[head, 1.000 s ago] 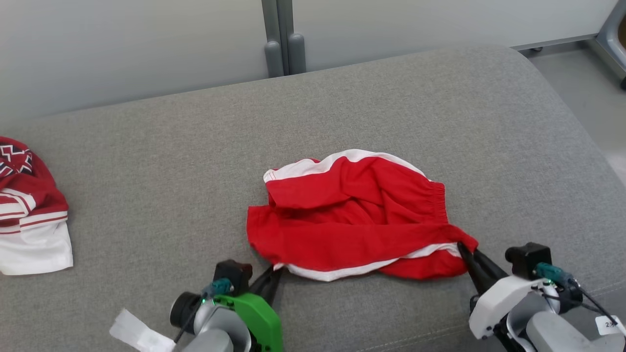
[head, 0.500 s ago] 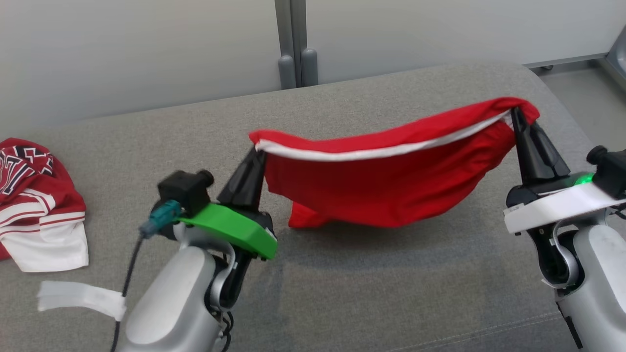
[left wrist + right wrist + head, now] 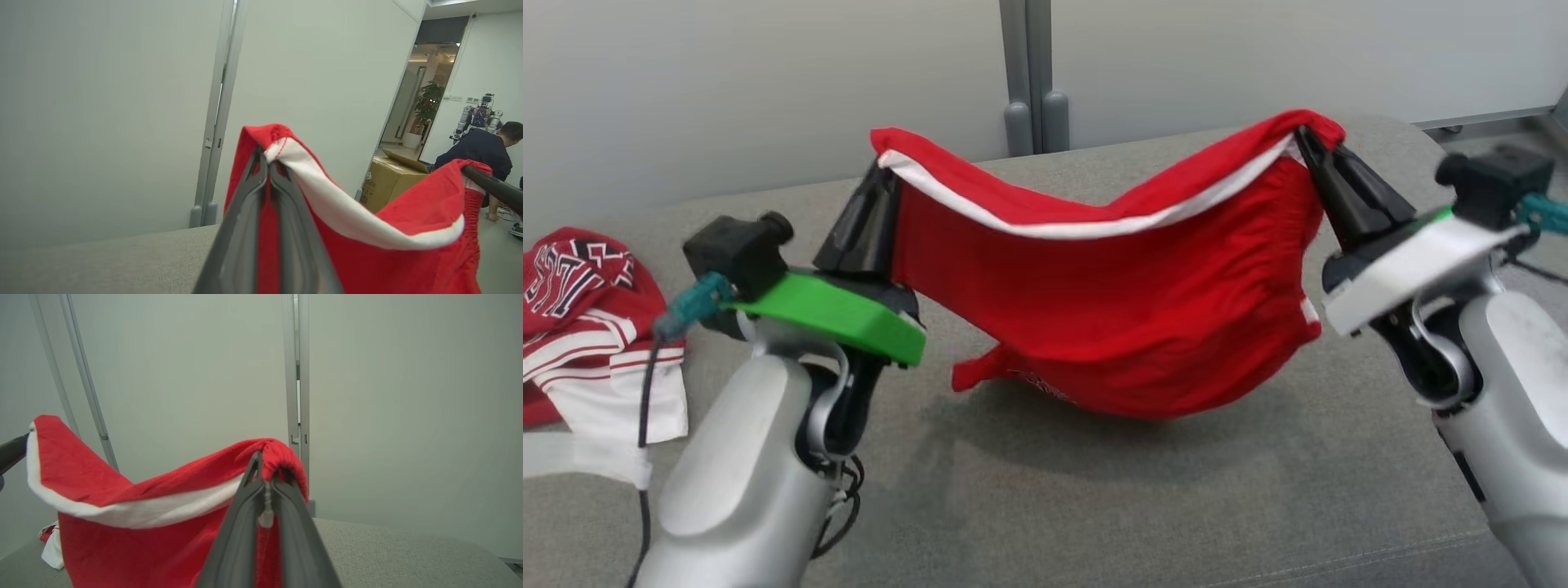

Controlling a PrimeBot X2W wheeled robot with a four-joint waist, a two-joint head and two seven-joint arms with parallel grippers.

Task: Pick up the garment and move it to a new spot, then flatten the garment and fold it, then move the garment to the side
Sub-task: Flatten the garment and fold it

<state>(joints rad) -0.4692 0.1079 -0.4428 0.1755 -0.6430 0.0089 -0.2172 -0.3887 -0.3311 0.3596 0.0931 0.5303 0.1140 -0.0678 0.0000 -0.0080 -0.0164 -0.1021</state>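
A pair of red shorts with white trim [image 3: 1127,302] hangs in the air above the grey couch seat [image 3: 1094,506], stretched between both arms and sagging in the middle. My left gripper [image 3: 880,175] is shut on its left top corner. My right gripper [image 3: 1308,140] is shut on its right top corner. In the left wrist view the closed fingers [image 3: 265,192] pinch the red and white hem of the shorts [image 3: 367,228]. In the right wrist view the gripper [image 3: 261,465] pinches the bunched red edge of the shorts [image 3: 143,506]. The lowest folds hang just over the cushion.
A second red and white garment [image 3: 580,327] lies crumpled at the couch's left end, also visible low in the right wrist view as the second garment [image 3: 51,547]. A white paper tag [image 3: 572,457] is attached to my left arm's cable. A pale wall with a metal post [image 3: 1029,73] backs the couch. A person [image 3: 482,151] crouches far off by cardboard boxes [image 3: 388,179].
Both grippers have risen with the shorts, lifting them from a flat heap on the seat to a hanging spread. The head camera has also tilted up.
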